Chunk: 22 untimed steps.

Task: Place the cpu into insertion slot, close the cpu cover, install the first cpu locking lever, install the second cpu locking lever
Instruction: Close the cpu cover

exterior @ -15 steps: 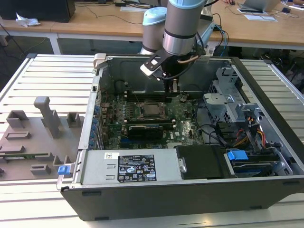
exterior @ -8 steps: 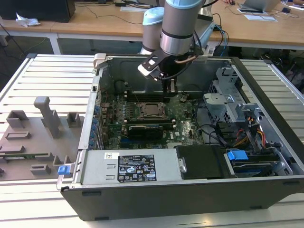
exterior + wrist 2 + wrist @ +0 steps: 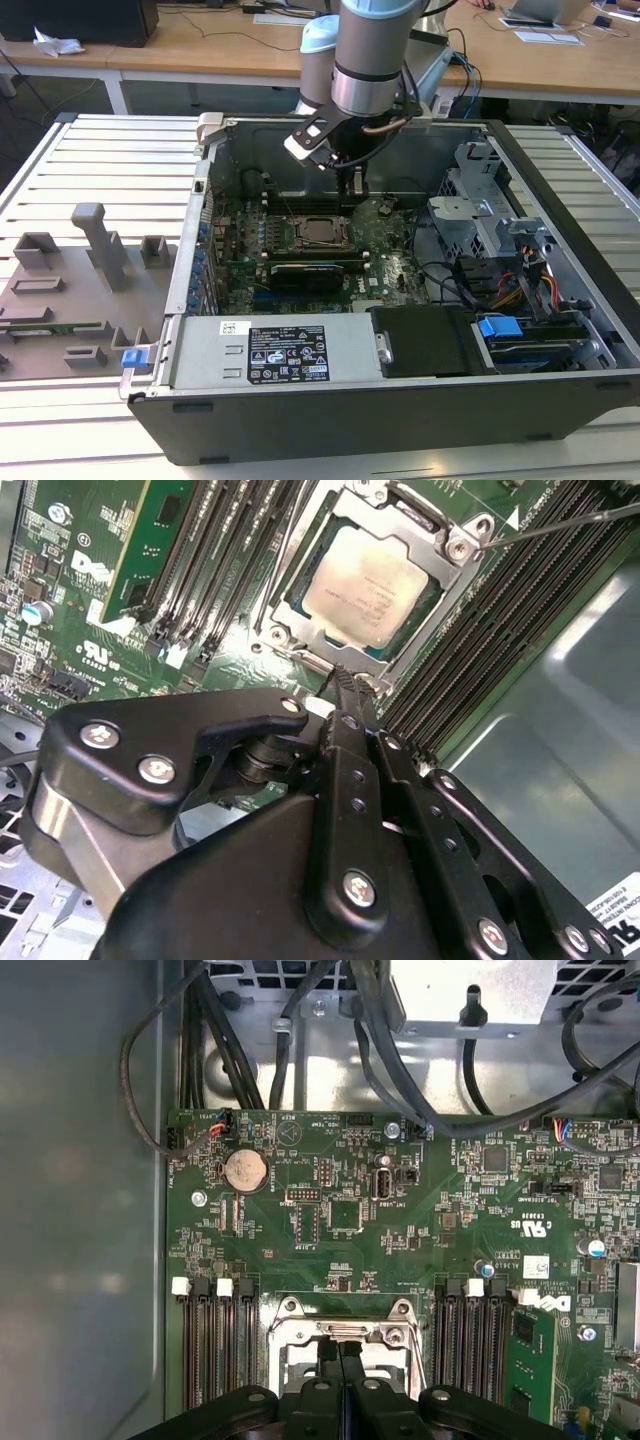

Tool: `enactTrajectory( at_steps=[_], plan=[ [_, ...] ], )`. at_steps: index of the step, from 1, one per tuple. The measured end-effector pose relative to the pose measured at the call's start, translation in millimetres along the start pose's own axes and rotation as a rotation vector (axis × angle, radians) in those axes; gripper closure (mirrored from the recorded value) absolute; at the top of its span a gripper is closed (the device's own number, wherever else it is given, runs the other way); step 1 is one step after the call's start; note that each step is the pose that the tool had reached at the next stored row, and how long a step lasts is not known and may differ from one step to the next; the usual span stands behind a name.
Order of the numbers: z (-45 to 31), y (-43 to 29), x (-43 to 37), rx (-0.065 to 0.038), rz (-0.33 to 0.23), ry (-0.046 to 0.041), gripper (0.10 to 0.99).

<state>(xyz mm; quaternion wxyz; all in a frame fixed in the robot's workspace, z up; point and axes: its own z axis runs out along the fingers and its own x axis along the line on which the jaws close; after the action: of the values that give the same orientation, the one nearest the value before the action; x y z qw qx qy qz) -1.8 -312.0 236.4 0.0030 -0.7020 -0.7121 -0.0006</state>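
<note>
The cpu (image 3: 365,585), a silvery square chip, lies in the insertion slot (image 3: 305,630) on the green motherboard. The metal cpu cover (image 3: 440,600) lies flat around the chip as a frame. A thin lever rod (image 3: 560,522) sticks out past one corner of the socket, and another rod (image 3: 285,550) runs along the opposite side. My gripper (image 3: 345,675) is shut with nothing between its fingers, its tips just over the socket's edge (image 3: 340,1345). In the exterior view the gripper (image 3: 355,188) hangs inside the open case, just behind the cpu (image 3: 322,230).
Rows of black memory slots (image 3: 215,1350) flank the socket on both sides. Black cables (image 3: 300,1040) run over the board's far edge. A drive cage (image 3: 480,215) and power supply (image 3: 270,350) crowd the case. A grey fixture plate (image 3: 80,290) lies outside at the exterior view's left.
</note>
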Motion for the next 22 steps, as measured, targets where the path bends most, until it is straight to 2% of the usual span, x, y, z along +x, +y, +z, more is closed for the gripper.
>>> enactTrajectory(
  at_steps=[22],
  plan=[
    [0.8,-20.5,0.3,0.0,0.0,0.0,0.98]
  ],
)
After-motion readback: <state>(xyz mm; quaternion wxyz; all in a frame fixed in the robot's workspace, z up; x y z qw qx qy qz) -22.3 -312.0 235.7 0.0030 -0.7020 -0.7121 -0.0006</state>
